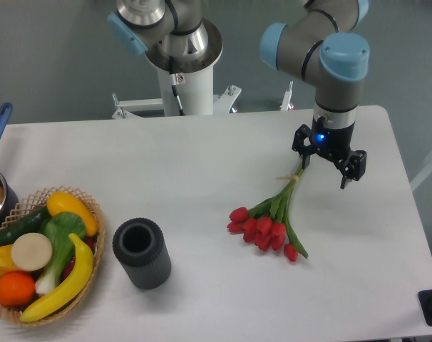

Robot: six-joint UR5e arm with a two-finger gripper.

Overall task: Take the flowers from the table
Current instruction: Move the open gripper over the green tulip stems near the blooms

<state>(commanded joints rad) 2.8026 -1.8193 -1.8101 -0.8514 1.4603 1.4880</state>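
Jaws are spread open and holding nothing, gripper [327, 165] hanging right over the stem end. Nearest me there's a dark ribbed cup [141, 253], then the flowers [267, 226] lying flat on the tabletop [187, 164]. I'd drop straight down and pinch the stems by the tie, not the buds.

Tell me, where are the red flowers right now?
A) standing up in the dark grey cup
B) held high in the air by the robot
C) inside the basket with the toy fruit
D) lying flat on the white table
D, the flowers lie flat on the table, their stem ends by the open gripper, away from the basket and cup.
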